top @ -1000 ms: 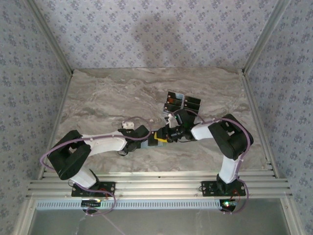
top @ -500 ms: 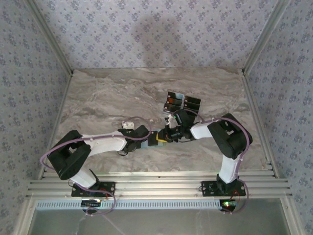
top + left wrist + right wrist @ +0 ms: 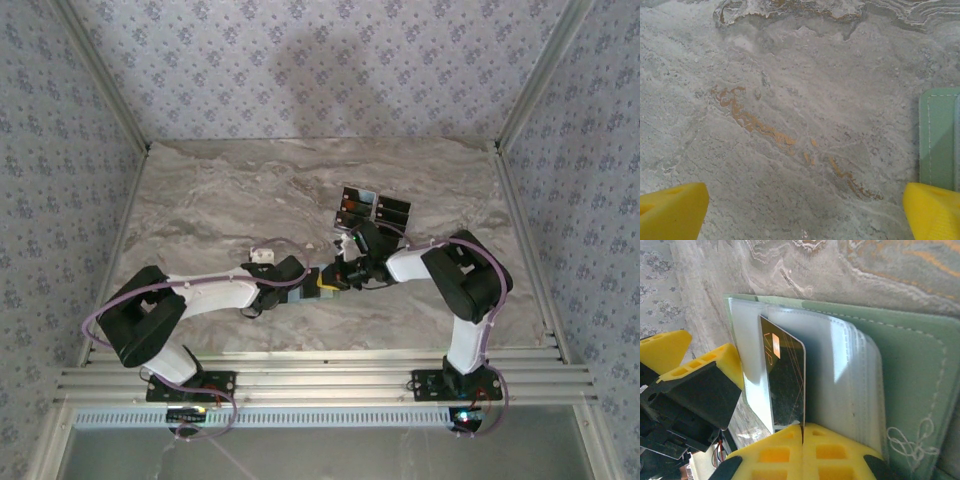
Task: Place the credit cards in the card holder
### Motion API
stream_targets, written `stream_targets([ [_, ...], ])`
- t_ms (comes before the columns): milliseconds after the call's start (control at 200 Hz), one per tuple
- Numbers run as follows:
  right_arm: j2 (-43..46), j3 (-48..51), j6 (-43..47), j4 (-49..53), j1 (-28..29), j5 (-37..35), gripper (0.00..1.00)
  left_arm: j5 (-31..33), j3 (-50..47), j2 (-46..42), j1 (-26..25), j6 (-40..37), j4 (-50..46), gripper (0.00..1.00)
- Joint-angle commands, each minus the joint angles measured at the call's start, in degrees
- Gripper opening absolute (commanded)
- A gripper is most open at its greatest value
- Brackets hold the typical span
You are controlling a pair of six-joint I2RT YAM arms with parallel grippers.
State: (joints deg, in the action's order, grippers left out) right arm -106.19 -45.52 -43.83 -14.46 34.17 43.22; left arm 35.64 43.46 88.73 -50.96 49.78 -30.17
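The right gripper point(image 3: 802, 436) has edged a little toward the left arm since a second ago, and its yellow jaws have come together. They now pinch the near end of a thin, glossy black credit card point(image 3: 786, 377) with gold VIP lettering. The card stands on edge against the clear plastic sleeves point(image 3: 852, 375) of the flat, pale green stitched card holder point(image 3: 912, 380). Whether its far end sits inside a sleeve I cannot tell. The holder lies open near the middle of the grey marble worktop point(image 3: 790, 100). The left gripper point(image 3: 802, 206) hangs over the worktop with its jaws spread wide and empty, just beside the holder's edge and clear of the card. Loose black cards point(image 3: 357, 205) lie in a cluster toward the far edge, right of centre.
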Motion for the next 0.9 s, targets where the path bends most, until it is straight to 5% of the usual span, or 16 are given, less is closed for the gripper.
stream_targets([
  [0, -1.55, -0.94, 1.1, 3.42, 0.88, -1.52, 0.07, 0.75, 0.57, 0.57, 0.33, 0.05, -0.24, 1.0],
  [285, -1.96, -2.71, 0.98, 4.04, 1.77, -1.3, 0.1, 0.66, 0.69, 0.57, 0.28, 0.1, -0.15, 1.0],
  [435, -0.03, -3.26, 2.18, 7.21, 1.59, -2.29, 0.34, 0.83, 1.41, 0.44, 0.36, 0.17, -0.58, 1.0],
  [525, 2.79, -3.19, 3.36, 10.41, 1.32, -3.89, 0.4, 1.06, 2.06, 0.03, 0.66, 0.23, -1.29, 1.0],
  [894, 9.98, -6.6, 6.25, 22.6, 2.14, -11.06, 0.44, -1.95, 2.07, -6.46, 6.29, -2.65, -1.43, 1.0],
])
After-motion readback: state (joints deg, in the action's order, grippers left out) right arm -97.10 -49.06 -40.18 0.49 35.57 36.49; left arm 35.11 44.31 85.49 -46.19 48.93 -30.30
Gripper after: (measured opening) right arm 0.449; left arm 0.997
